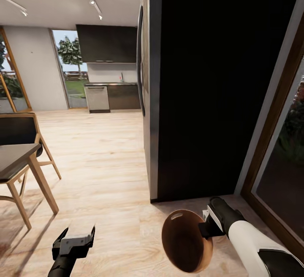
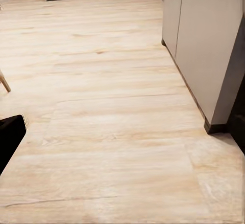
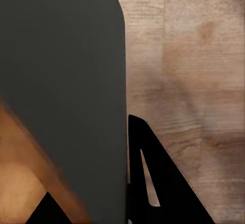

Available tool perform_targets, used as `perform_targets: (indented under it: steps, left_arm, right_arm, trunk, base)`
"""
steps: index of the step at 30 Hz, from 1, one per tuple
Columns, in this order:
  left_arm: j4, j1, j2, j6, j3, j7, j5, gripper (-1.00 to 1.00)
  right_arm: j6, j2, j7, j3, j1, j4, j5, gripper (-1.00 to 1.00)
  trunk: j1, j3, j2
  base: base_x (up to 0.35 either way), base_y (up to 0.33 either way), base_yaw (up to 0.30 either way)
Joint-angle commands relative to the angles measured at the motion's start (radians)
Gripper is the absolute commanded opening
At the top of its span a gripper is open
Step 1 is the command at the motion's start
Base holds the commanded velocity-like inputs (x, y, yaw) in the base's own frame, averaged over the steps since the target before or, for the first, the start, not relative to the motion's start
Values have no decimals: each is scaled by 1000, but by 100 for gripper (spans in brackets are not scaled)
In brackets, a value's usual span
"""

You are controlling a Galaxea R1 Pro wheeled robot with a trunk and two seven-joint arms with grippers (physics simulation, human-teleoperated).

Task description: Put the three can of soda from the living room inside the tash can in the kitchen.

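At the lower right of the head view, our right gripper (image 1: 205, 227) pinches the rim of the tash can (image 1: 185, 241), which is tipped so its brown inside faces us. At lower left our left gripper (image 1: 74, 239) hangs with fingers spread over the wood floor (image 1: 105, 154). The kitchen (image 1: 110, 74) lies at upper left, to the left of a dark wall (image 1: 211, 83).

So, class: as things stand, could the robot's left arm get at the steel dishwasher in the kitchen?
Probably not. The dishwasher stands far across the wooden floor, while the left gripper hangs open and empty close to the robot. Nothing blocks the floor between them, but the base would have to drive over first.
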Motion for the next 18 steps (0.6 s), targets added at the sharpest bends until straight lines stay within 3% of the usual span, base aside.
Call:
perform_targets:
  steps: [1,18]
  left_arm:
    - [0,0,0,0,0,0,0,100]
    - [0,0,0,-1,-2,1,-1,100]
  right_arm:
    - [1,0,5,-4,0,0,-20,-100]
    - [1,2,5,-4,1,1,-21,-100]
  trunk:
    - [0,0,0]
    - [0,0,0]
  base:
    - [-324,0,0]
    - [-325,0,0]
